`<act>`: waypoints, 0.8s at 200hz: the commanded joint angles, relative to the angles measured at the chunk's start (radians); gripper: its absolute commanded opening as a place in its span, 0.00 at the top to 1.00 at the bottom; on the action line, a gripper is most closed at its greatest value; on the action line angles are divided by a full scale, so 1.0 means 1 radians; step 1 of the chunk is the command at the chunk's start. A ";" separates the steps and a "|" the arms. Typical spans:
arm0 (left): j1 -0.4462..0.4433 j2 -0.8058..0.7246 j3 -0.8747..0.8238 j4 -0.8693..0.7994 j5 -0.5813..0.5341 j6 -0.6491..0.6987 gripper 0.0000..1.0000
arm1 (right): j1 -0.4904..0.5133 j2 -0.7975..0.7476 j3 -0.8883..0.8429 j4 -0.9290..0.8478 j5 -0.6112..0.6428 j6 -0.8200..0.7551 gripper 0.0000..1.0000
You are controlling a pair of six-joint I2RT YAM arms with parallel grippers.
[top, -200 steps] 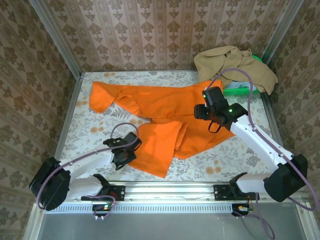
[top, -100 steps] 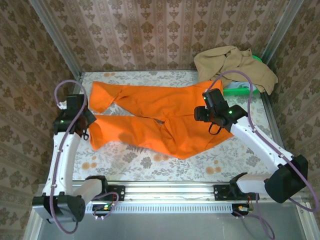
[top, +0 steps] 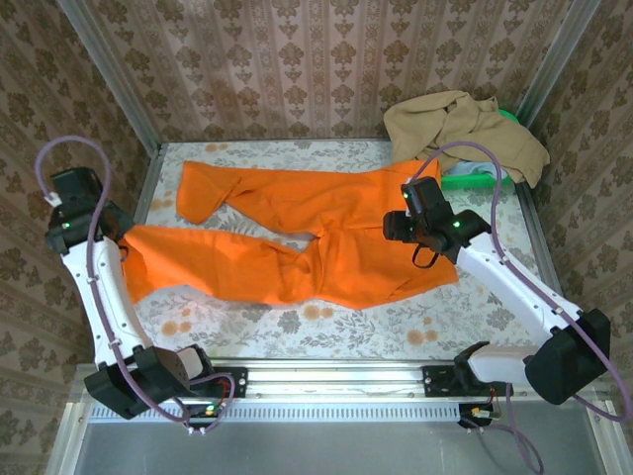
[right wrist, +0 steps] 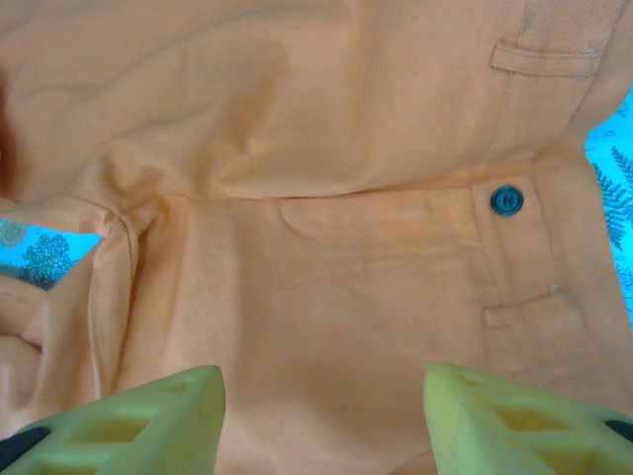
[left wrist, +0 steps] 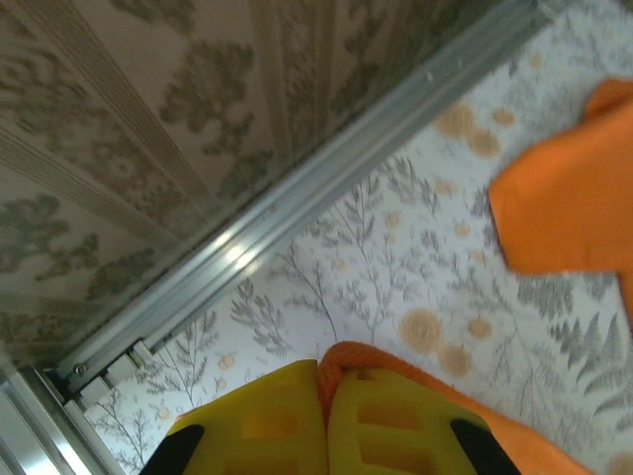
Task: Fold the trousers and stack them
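Orange fabric spreads across the middle of the table: the trousers (top: 297, 233) lie flat with the waist to the right and both legs running left. The far leg ends near the far left corner. The near leg reaches the left edge, where we pinch its cuff (left wrist: 346, 361) in the left gripper (top: 117, 240), whose yellow fingers (left wrist: 267, 421) are pressed together on the cloth in the left wrist view. Our right gripper (top: 427, 252) sits over the waist end with its fingers (right wrist: 148, 411) partly open and nothing between them. They do not touch the fabric. In the right wrist view we see a dark button (right wrist: 506, 199) beside a pocket flap and a belt loop (right wrist: 544, 57) farther off. Under the trousers lies the floral table cover (top: 247, 312), with an aluminium rail (left wrist: 297, 213) along its left side below the patterned wall. At the far right corner a tan garment (top: 465, 124) is heaped over something green (top: 475, 178), just beyond the waist.
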State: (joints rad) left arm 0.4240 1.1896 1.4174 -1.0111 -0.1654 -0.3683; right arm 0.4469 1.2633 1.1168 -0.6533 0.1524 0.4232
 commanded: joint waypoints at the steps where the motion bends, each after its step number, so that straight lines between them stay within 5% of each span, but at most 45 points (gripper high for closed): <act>1: 0.032 0.014 0.043 -0.021 0.022 0.023 1.00 | 0.000 0.008 -0.004 0.011 -0.007 0.007 0.43; 24: 0.048 0.027 -0.069 0.036 0.052 0.004 0.95 | -0.001 0.012 -0.015 0.034 -0.018 0.011 0.43; 55: 0.083 0.079 -0.175 0.125 0.153 -0.021 0.52 | 0.030 0.037 -0.004 0.034 -0.060 0.009 0.43; 78: 0.082 0.114 -0.169 0.140 0.172 -0.028 0.53 | 0.136 0.094 0.022 0.038 -0.091 -0.006 0.43; 110: 0.081 0.116 -0.164 0.158 0.251 -0.069 0.42 | 0.276 0.307 0.059 0.109 -0.195 0.047 0.42; 124: 0.077 0.098 -0.170 0.165 0.232 -0.074 0.13 | 0.303 0.415 0.071 0.179 -0.256 0.097 0.42; 160: 0.015 0.029 -0.221 0.179 0.295 -0.095 0.11 | 0.332 0.574 0.110 0.279 -0.359 0.169 0.42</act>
State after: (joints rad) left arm 0.4908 1.2877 1.2366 -0.8539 0.0696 -0.4320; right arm 0.7696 1.7756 1.1740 -0.4664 -0.1017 0.5137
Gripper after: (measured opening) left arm 0.887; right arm 0.582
